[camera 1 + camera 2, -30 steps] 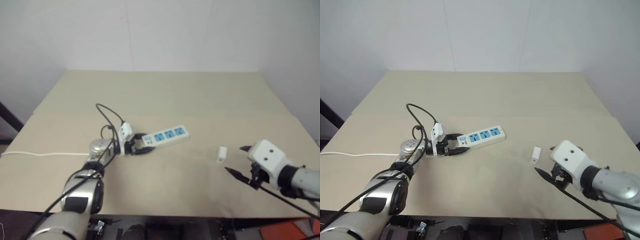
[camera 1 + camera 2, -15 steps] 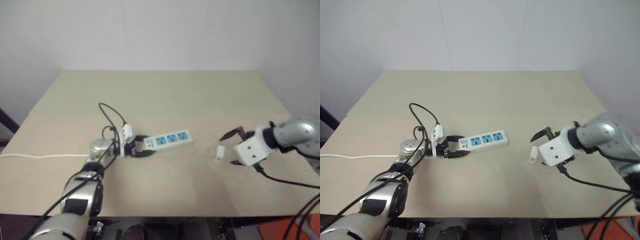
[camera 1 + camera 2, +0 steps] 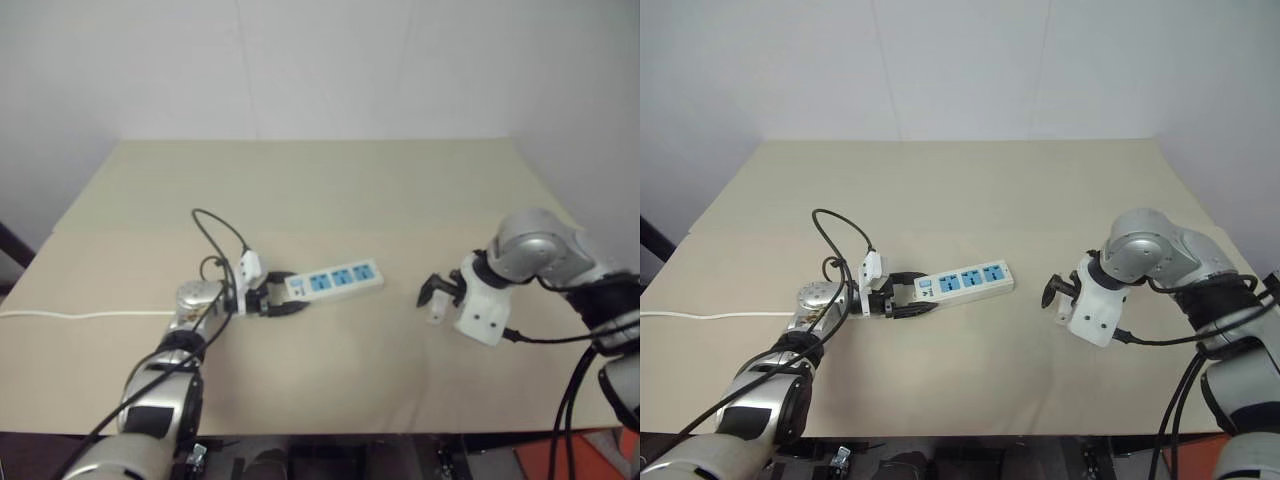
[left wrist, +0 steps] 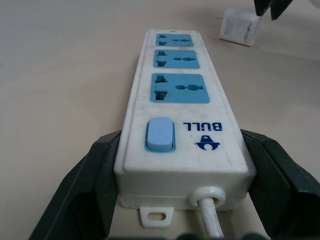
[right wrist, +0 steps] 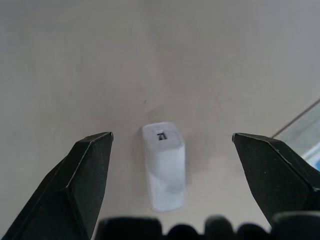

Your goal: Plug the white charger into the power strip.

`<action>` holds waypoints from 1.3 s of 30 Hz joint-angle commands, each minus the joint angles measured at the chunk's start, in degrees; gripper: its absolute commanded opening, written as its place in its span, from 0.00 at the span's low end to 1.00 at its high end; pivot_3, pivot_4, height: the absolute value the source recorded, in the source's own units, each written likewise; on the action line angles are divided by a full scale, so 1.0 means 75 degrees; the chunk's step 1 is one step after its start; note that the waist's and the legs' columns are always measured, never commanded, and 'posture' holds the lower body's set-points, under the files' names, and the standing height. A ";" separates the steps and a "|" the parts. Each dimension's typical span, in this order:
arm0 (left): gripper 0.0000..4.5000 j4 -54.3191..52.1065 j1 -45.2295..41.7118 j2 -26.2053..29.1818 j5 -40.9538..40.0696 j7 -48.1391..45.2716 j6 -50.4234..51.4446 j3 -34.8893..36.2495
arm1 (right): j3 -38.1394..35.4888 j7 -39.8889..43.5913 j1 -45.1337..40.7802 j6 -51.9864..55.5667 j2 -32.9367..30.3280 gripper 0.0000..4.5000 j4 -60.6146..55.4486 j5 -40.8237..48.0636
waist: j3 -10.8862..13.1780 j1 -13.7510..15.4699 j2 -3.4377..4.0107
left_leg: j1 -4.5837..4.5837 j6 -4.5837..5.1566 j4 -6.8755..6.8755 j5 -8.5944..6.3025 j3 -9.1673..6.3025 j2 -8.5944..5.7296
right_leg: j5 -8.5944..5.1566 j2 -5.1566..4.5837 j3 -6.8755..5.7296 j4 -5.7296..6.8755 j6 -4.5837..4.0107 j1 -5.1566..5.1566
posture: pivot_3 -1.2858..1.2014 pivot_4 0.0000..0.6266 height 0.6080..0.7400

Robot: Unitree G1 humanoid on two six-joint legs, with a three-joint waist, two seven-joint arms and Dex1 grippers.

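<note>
The strip (image 3: pixel 333 280) lies near the middle of the table (image 3: pixel 320 190), its switch end toward the left and its three blue sockets running right. The left gripper (image 4: pixel 170 200) is clamped on the switch end, one black finger (image 4: pixel 85 190) on each long side, with the cord (image 4: pixel 210 220) leaving between them. The charger (image 5: pixel 164 165) lies flat on the table well to the right of the strip, apart from it. The right gripper (image 5: pixel 172 145) points down over the charger with its jaws wide; the charger sits midway between the two fingers (image 5: pixel 75 180), touching neither.
</note>
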 commanded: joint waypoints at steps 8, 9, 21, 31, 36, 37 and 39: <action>0.72 -0.0206 0.0167 0.0023 -0.0037 0.0085 -0.0026 -0.0115 | 0.0328 -0.1024 -0.0660 -0.1160 0.0503 1.00 0.1384 -0.1145 | -0.0002 -0.0010 0.0003 | -0.0008 -0.0015 -0.0003 0.0009 0.0005 -0.0005 | 0.0003 0.0002 0.0052 0.0024 -0.0006 -0.0044 | 0.52 0.24 1.00; 0.72 -0.0233 0.0185 0.0020 -0.0046 0.0084 -0.0021 -0.0117 | 0.0349 -0.1160 -0.0718 -0.1204 0.0575 1.00 0.1489 -0.1301 | -0.0002 -0.0010 0.0004 | -0.0007 -0.0022 -0.0003 0.0013 0.0006 -0.0005 | 0.0004 0.0003 0.0058 0.0026 -0.0006 -0.0048 | 0.52 0.24 1.00; 0.72 -0.0490 0.0408 0.0091 -0.0132 0.0133 -0.0004 -0.0171 | 0.0732 -0.2140 -0.1151 -0.1661 0.0843 1.00 0.2115 -0.2230 | -0.0005 -0.0034 0.0008 | 0.0001 -0.0018 -0.0009 0.0011 0.0100 -0.0006 | 0.0006 0.0007 0.0112 0.0034 -0.0008 -0.0066 | 0.52 0.24 1.00; 0.72 -0.0628 0.0562 0.0127 -0.0178 0.0133 -0.0027 -0.0231 | 0.0996 -0.2886 -0.1429 -0.2071 0.0957 0.49 0.2410 -0.2876 | -0.0006 -0.0122 0.0009 | 0.0017 -0.0003 -0.0009 0.0002 0.0121 -0.0006 | 0.0006 0.0008 0.0135 0.0046 -0.0008 -0.0065 | 0.52 0.24 1.00; 0.72 -0.0787 0.0598 0.0146 -0.0169 0.0010 -0.0019 -0.0304 | 0.1073 -0.3221 -0.1530 -0.2089 0.0948 0.25 0.2469 -0.3181 | -0.0006 -0.0135 0.0009 | 0.0023 0.0000 -0.0009 0.0000 0.0125 -0.0005 | 0.0006 0.0010 0.0140 0.0050 -0.0008 -0.0064 | 0.52 0.24 1.00; 0.72 -0.0802 0.0597 0.0148 -0.0178 -0.0013 -0.0007 -0.0307 | 0.1058 -0.3305 -0.1522 -0.2075 0.0933 0.25 0.2452 -0.3208 | -0.0006 -0.0136 0.0009 | 0.0023 0.0002 -0.0009 -0.0001 0.0126 -0.0005 | 0.0006 0.0010 0.0142 0.0049 -0.0008 -0.0064 | 0.52 0.24 1.00; 0.72 -0.0821 0.0590 0.0165 -0.0171 -0.0072 -0.0002 -0.0329 | 0.1027 -0.3399 -0.1483 -0.1994 0.0906 0.25 0.2407 -0.3177 | -0.0006 -0.0142 0.0009 | 0.0023 0.0004 -0.0010 -0.0002 0.0126 -0.0005 | 0.0006 0.0010 0.0144 0.0048 -0.0008 -0.0065 | 0.52 0.24 1.00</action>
